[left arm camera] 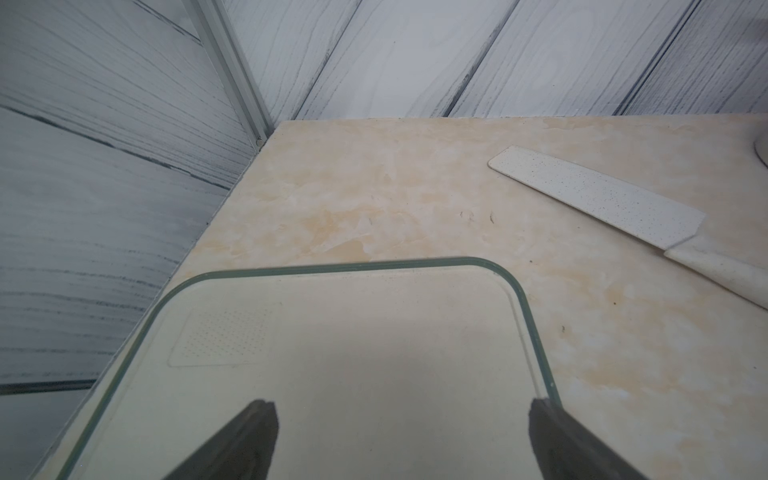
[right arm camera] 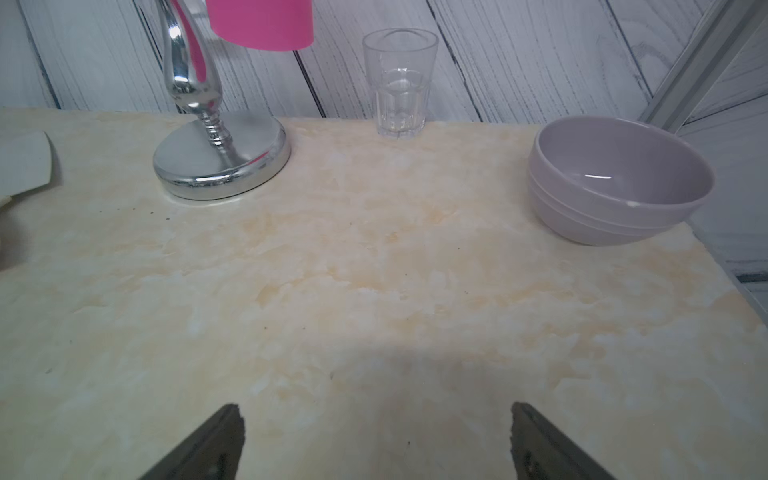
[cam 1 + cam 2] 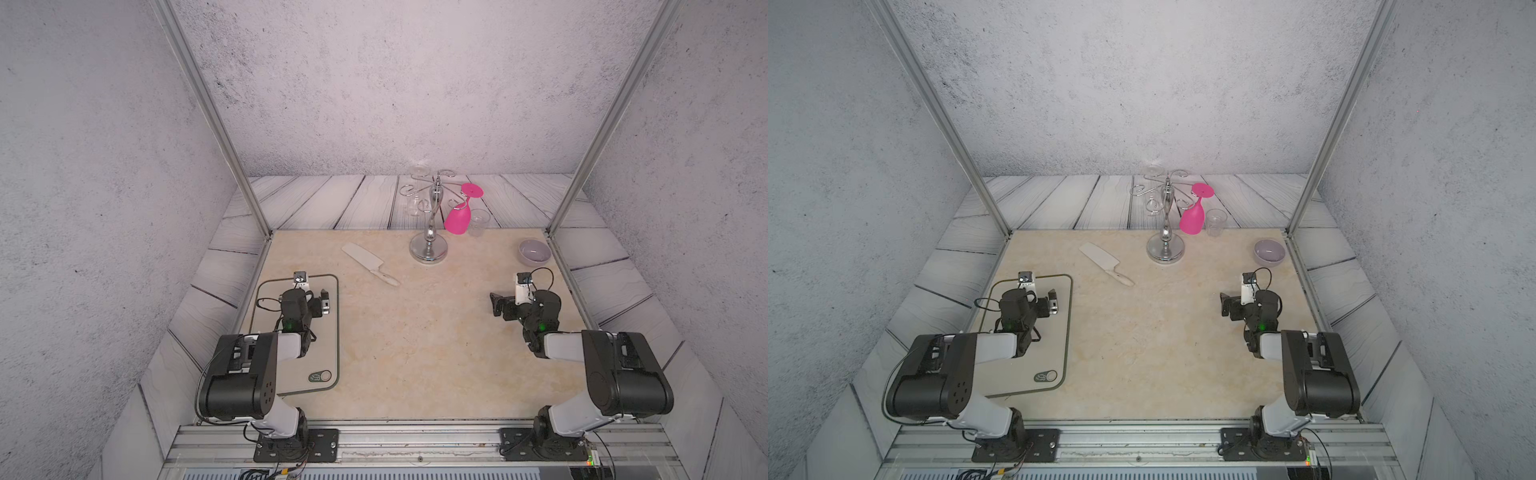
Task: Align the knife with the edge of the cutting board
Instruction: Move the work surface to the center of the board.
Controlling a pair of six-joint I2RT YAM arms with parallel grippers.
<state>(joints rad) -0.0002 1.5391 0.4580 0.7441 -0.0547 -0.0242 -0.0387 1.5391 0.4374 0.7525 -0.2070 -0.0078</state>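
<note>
Your cream-white cleaver-style knife (image 3: 370, 264) lies askew on the marbled counter (image 3: 415, 353), near the beige, green-rimmed cutting board (image 3: 326, 353) but off it. The left claw (image 1: 399, 415) and right claw (image 2: 376, 419) stand open and empty, so you're likely at the reach: go for the handle.

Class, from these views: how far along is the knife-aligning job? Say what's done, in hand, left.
Done: nothing; the knife lies diagonally on the table, apart from the board. In hand: nothing; the left gripper hangs open over the board, the right gripper open over the table. Left: grasp the knife, lay it along a board edge.
</note>
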